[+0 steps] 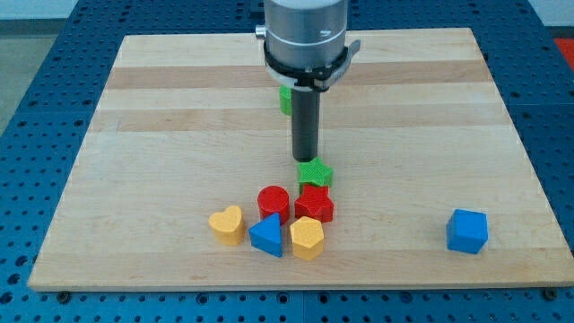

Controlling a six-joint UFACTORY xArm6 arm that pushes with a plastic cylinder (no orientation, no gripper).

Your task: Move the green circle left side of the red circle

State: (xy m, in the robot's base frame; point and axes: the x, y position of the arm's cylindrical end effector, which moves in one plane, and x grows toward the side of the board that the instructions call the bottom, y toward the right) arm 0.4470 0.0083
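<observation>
The red circle (273, 203) sits in a cluster near the board's bottom middle. The green circle (284, 100) is mostly hidden behind the arm near the view's top middle; only its left edge shows. My tip (306, 160) stands just above a green star (315, 173), a little above and right of the red circle and below the green circle.
A red star (315, 205) lies right of the red circle. A yellow heart (227, 224), a blue triangle (266, 236) and a yellow hexagon (307, 238) lie below it. A blue block (467, 231) sits at the bottom right. The wooden board (161, 126) rests on a blue pegboard.
</observation>
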